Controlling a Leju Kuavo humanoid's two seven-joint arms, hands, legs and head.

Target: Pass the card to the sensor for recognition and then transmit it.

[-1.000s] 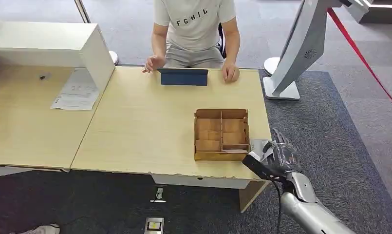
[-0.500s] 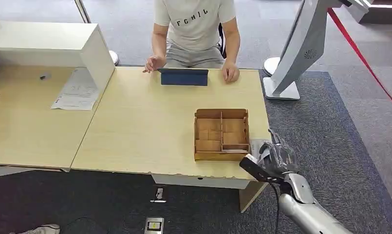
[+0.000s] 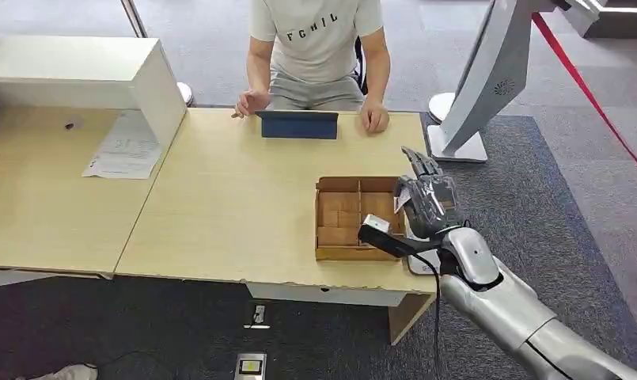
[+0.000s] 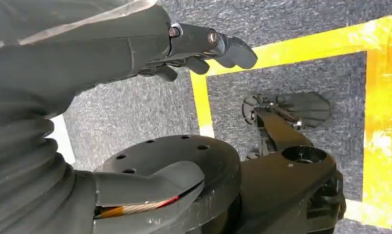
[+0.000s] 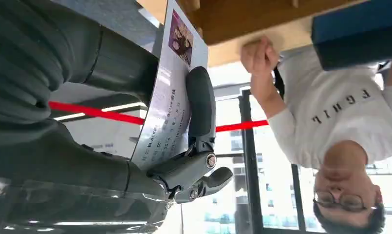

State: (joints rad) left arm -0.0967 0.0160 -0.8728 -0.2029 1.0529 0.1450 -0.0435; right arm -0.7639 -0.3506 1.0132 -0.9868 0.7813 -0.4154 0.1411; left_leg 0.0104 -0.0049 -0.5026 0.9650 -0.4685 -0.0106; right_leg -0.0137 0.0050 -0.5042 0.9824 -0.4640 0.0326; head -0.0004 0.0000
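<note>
Right hand pinches card above box on tabletop; left hand empty, fingers loosely curled.

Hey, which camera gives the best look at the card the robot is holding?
The right wrist view: the card is close up there, printed face legible, pinched by the right hand. The head view shows it small. The left wrist view looks at the floor.
</note>
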